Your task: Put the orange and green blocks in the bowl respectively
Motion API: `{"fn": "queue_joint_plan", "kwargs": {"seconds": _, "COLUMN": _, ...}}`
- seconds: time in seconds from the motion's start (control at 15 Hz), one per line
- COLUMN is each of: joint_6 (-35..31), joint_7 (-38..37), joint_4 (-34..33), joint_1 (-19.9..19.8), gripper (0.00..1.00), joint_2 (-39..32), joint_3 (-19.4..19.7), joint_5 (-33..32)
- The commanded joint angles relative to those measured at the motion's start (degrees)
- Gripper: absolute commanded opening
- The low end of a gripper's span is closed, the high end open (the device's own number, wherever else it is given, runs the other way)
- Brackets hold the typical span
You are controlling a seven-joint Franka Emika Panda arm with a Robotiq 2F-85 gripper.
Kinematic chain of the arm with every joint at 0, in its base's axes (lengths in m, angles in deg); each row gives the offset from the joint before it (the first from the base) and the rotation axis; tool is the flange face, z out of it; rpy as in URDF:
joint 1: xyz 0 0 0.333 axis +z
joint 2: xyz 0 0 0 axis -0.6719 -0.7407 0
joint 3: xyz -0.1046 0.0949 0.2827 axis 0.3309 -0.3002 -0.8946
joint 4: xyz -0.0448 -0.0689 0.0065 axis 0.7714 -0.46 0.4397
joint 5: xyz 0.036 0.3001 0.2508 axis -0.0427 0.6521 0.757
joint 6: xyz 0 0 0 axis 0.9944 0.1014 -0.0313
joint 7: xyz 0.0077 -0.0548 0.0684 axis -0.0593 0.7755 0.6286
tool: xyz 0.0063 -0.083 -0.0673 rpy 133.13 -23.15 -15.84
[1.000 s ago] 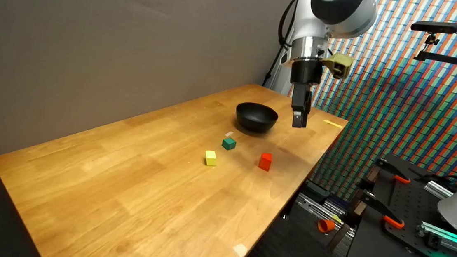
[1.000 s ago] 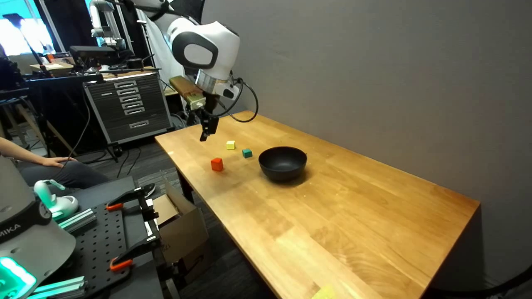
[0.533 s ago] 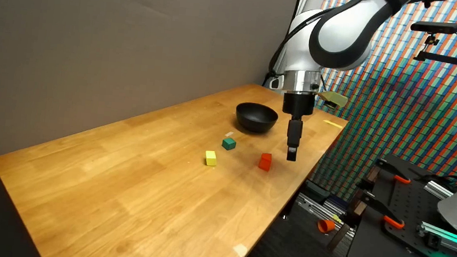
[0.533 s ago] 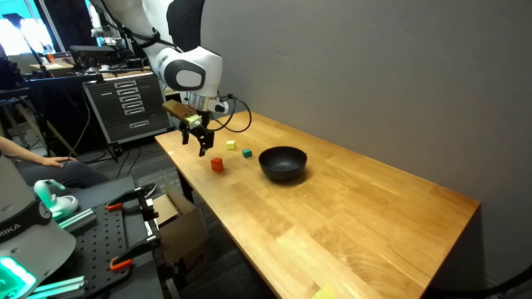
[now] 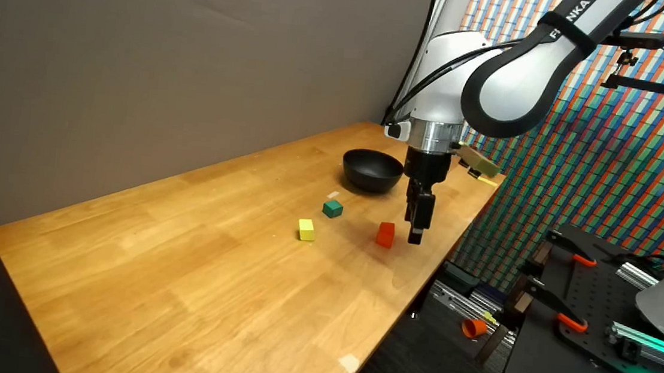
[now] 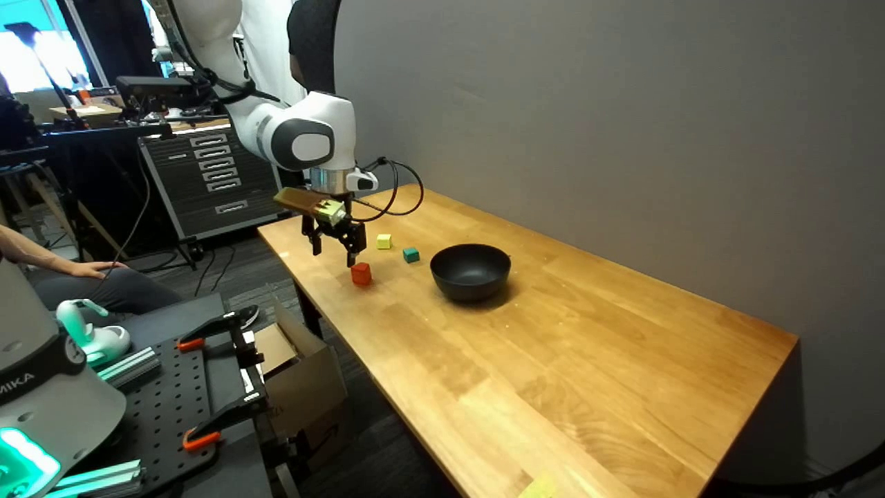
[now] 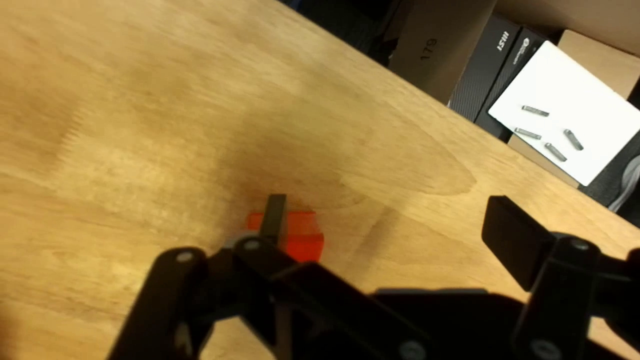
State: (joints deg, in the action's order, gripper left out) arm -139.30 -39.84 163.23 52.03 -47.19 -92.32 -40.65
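Observation:
The orange block, red-orange in colour, stands on the table in both exterior views (image 5: 385, 235) (image 6: 361, 274). It also shows in the wrist view (image 7: 305, 245), partly hidden behind the left finger. The green block (image 5: 332, 209) (image 6: 411, 255) lies between the orange block and the black bowl (image 5: 368, 183) (image 6: 467, 290). I see nothing in the bowl. My gripper (image 5: 415, 233) (image 6: 334, 256) is open and empty above the table, beside the orange block. In the wrist view the fingers (image 7: 392, 225) are wide apart, with bare wood between them. The green block and bowl are outside the wrist view.
A yellow block (image 5: 306, 230) (image 6: 384, 241) sits near the green one. The wooden table (image 5: 209, 284) meets a grey wall (image 5: 167, 76) at the back. Beyond its front edge stands a cardboard box (image 6: 304, 387), also in the wrist view (image 7: 435, 45).
My gripper has come down towards the table and moved nearer the orange block, turning slightly. It has stayed open. The blocks and bowl have not moved.

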Motion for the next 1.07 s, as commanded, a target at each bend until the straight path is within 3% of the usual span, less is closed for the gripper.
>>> {"fn": "queue_joint_plan", "kwargs": {"seconds": 0.0, "joint_6": -6.35, "joint_7": -0.60, "joint_4": 0.22, "joint_1": 0.31, "gripper": 1.00, "joint_2": -2.09, "joint_3": 1.03, "joint_5": -6.25}}
{"fn": "queue_joint_plan", "kwargs": {"seconds": 0.4, "joint_6": -12.71, "joint_7": -0.09, "joint_4": -1.86, "joint_1": -0.10, "gripper": 1.00, "joint_2": -6.41, "joint_3": 3.32, "joint_5": -14.24}}
{"fn": "queue_joint_plan", "kwargs": {"seconds": 0.93, "joint_6": -13.41, "joint_7": 1.17, "joint_4": -5.63, "joint_1": -3.39, "gripper": 1.00, "joint_2": -10.04, "joint_3": 1.26, "joint_5": -13.40}}
{"fn": "queue_joint_plan", "kwargs": {"seconds": 1.0, "joint_6": -13.40, "joint_7": 0.84, "joint_4": -6.04, "joint_1": -2.89, "gripper": 0.75, "joint_2": -10.33, "joint_3": 1.65, "joint_5": -14.00}}
